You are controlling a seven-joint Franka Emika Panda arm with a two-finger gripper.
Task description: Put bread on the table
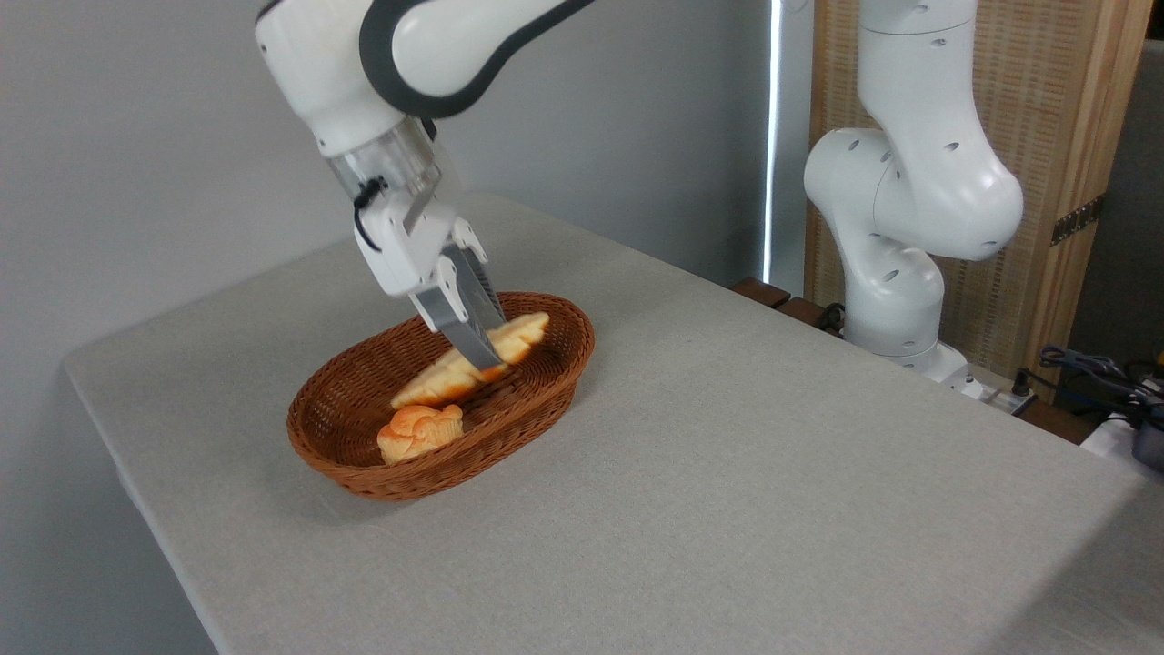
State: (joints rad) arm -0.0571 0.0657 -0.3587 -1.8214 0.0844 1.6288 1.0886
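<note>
In the middle of a grey cloth bench [727, 473] we see a brown oval wicker basket [338, 459] holding two pieces of bread. The long, pale, braided bread [520, 335] lies slanted inside the basket, its far end raised towards the rim. A small orange knotted bun [419, 431] sits just in front of it. Our gripper [484, 357] reaches down at a tilt, its grey fingers [459, 329] clenched on the middle of the long loaf. We judge the step to be a brief grasp of the loaf inside the basket. Next we need to open the fingers and leave the loaf in the basket. The bench is bare to the right and front of the basket; the left edge is closer.
</note>
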